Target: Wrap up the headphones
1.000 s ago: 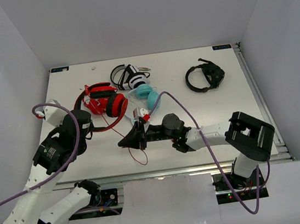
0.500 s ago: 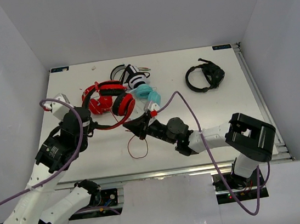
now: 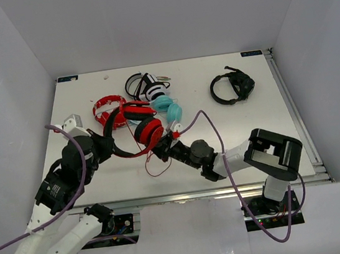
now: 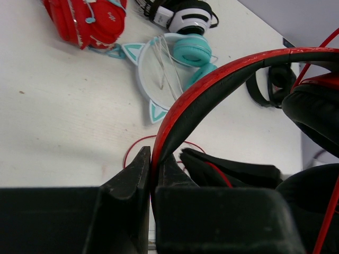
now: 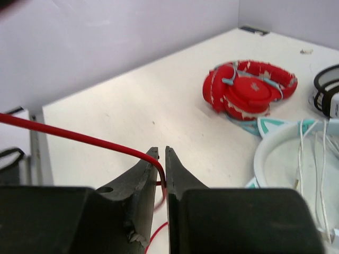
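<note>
The headphones, with black headband, red trim and red-and-black ear cups, hang tilted above the table left of centre. My left gripper is shut on the headband, with the band pinched between the fingers. The thin red cable runs from the ear cups down to a loop on the table. My right gripper is shut on that cable just right of the lower ear cup, the cable bending down between the jaws.
A smaller all-red pair lies behind the held headphones. A black-and-white pair and a teal cat-ear pair lie at back centre. A black headset lies at back right.
My left gripper has carried the headphones right and nearer, uncovering the small red pair. My right gripper has kept the cable and shifted slightly right, close under the ear cup.
</note>
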`<state>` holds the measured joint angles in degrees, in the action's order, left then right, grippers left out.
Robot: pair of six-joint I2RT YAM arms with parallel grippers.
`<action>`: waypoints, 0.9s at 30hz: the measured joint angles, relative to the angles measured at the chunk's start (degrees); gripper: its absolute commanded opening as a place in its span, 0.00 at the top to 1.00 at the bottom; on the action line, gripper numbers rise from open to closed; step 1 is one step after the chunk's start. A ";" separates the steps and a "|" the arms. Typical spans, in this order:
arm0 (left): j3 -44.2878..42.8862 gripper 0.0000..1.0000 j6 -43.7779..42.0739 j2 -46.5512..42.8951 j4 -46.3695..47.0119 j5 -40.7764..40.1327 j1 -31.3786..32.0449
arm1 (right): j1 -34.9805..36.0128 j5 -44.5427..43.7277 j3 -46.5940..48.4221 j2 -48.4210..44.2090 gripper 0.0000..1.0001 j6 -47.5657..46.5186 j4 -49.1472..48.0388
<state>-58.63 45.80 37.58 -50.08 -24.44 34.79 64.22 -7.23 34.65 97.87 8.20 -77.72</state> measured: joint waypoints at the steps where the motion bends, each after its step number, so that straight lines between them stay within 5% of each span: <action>1: 0.00 1.00 0.22 -0.17 0.28 0.87 0.01 | -0.24 0.07 0.00 1.16 0.82 -0.38 0.39; 7: -0.46 1.00 0.75 0.67 1.15 3.91 0.04 | -0.74 4.93 0.08 7.23 0.82 -1.78 1.87; 11: -1.47 1.00 0.77 2.69 1.68 6.67 0.04 | -0.72 7.45 1.24 8.68 0.92 -1.91 2.81; 27: -2.38 1.00 -3.84 1.91 1.79 13.65 -0.17 | -2.95 5.09 2.68 8.69 0.92 -2.63 0.13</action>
<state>-61.01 41.96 39.49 -48.28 -10.78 34.61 61.27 -2.15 37.33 106.56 5.58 -77.59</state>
